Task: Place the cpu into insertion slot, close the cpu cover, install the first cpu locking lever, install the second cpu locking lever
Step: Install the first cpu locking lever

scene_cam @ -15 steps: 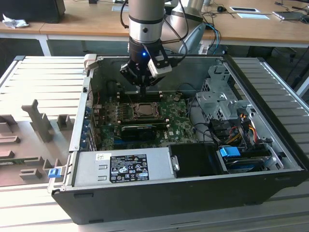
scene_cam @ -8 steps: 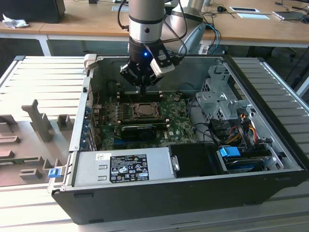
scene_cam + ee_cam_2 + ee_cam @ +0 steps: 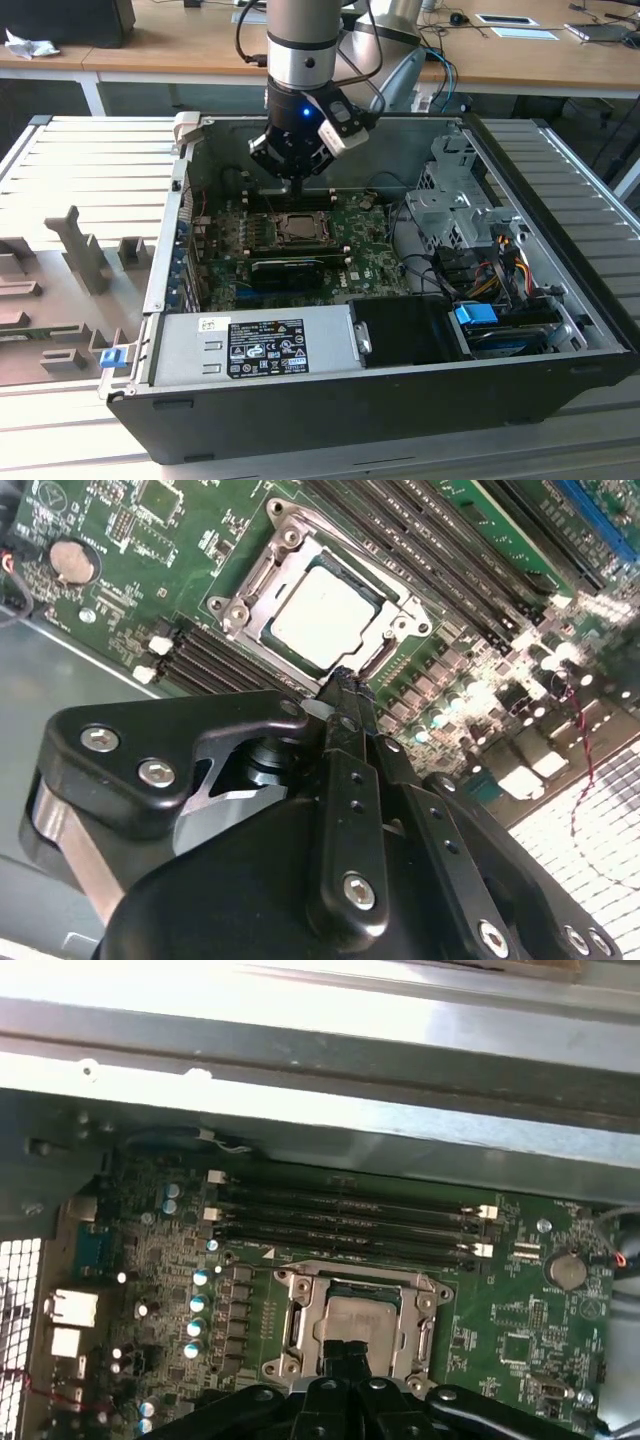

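Your gripper [image 3: 345, 685], fingers pressed together and holding nothing, hangs above the cpu [image 3: 325, 615], which lies flat almost straight under its tip in the insertion slot [image 3: 345, 1288] beside the memory slots [image 3: 345, 1225], the cpu cover [image 3: 252, 585] down around it.

The grey arm [image 3: 302, 45] hangs straight down, its wrist [image 3: 303, 110] vertical with a blue light glowing. Its jaws point downward, drawn together tip to tip in both wrist views.
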Motion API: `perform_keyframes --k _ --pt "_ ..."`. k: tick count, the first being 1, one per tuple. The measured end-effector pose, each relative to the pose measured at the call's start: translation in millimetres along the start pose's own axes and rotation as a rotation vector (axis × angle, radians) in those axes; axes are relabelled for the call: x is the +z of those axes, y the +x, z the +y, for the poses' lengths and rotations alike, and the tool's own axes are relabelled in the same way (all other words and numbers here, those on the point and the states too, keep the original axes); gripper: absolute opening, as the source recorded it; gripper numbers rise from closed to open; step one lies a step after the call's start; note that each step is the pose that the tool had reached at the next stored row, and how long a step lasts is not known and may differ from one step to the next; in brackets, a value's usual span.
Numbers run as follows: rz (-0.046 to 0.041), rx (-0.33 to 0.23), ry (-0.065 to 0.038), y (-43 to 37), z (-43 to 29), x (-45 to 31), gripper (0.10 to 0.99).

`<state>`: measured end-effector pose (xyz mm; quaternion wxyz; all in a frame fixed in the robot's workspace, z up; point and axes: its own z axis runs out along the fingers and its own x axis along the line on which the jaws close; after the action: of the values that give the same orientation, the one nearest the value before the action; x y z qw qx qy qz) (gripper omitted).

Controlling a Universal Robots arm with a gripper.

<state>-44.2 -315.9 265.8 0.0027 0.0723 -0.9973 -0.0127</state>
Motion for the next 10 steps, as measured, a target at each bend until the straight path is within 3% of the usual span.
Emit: perform_keyframes --k 7,10 --pt "0.0001 -0.070 0.000 0.6 -0.1 0.4 0.106" --pt "-0.0095 -0.074 0.001 5.3 0.5 1.4 0.106"
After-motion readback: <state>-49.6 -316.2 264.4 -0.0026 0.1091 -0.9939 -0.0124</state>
